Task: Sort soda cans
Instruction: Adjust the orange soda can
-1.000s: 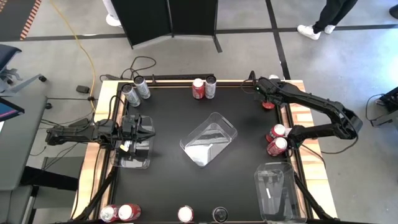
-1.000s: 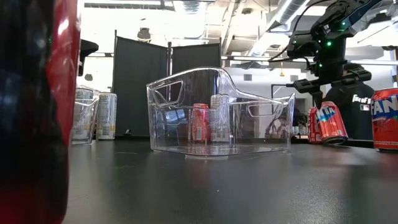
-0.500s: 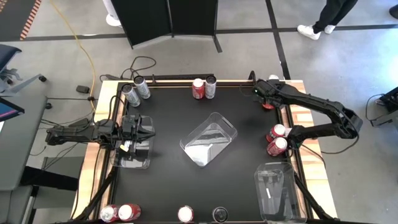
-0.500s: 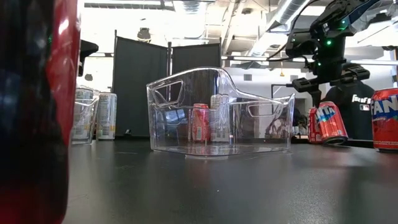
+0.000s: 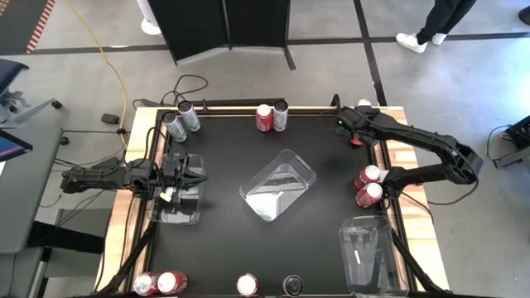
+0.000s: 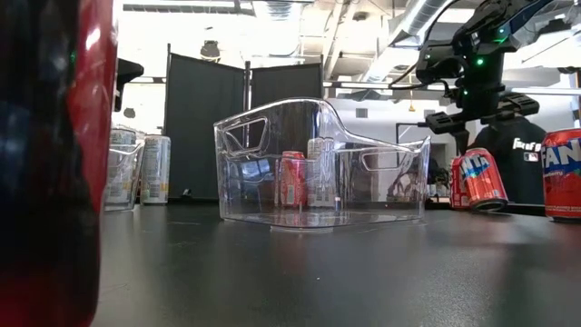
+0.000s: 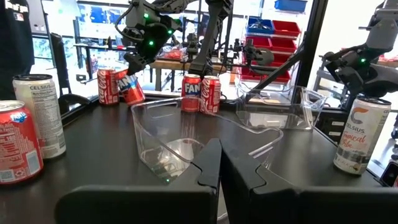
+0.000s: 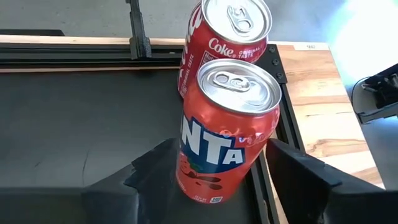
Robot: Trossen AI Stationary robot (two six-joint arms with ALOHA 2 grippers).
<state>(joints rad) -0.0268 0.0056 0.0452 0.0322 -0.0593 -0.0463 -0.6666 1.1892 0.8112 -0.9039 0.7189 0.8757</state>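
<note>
Clear plastic surrounds your left gripper [image 5: 199,171], fingers pressed together over the tray [image 5: 175,207] at the table's [image 5: 224,257] left edge. At the far right corner, your right gripper [image 8: 214,180] spreads its fingers around a tilted red Fanta can [image 8: 225,127], a Coke can [image 8: 227,34] touching behind it.

The black counter [image 5: 224,165] carries three clear trays [image 5: 278,185] and cans [image 5: 264,117] along its edges: red ones, silver ones, in pairs and singles.
</note>
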